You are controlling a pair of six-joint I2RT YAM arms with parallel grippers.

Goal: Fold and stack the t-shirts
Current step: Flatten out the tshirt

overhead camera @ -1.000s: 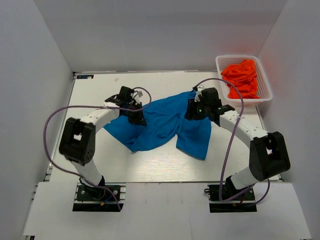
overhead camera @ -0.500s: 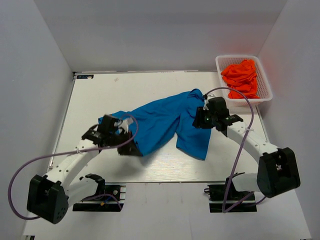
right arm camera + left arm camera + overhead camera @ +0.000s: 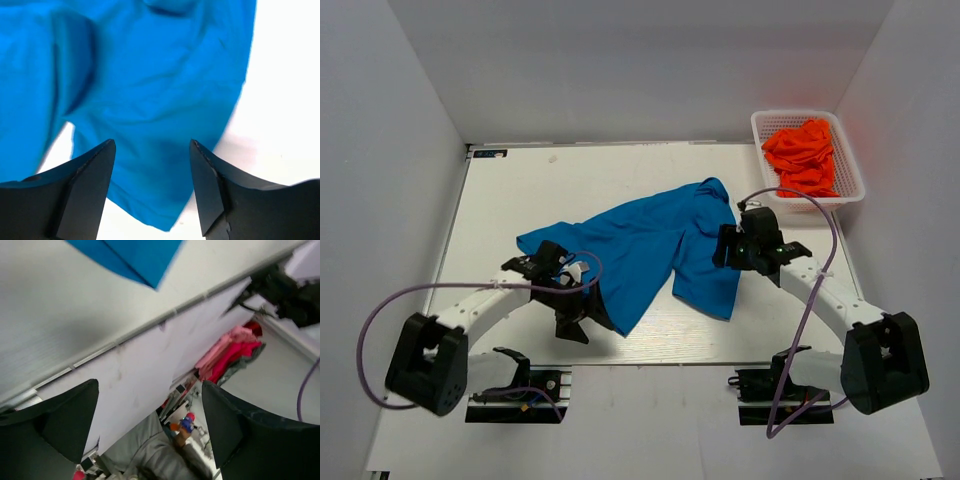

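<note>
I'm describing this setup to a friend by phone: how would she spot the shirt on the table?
Start at the white table. Across its middle lies the crumpled blue t-shirt. It is the only blue cloth; the orange-red shirts are in the white basket at the far right.

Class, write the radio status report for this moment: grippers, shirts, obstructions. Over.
Left gripper open, empty. Right gripper open over blue shirt, which lies rumpled, unfolded. Orange shirts in basket. Nothing blocking.

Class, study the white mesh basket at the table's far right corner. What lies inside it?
Inside the basket lies a crumpled heap of orange-red t-shirts. How many there are cannot be told, and whatever lies beneath the heap is covered.
</note>
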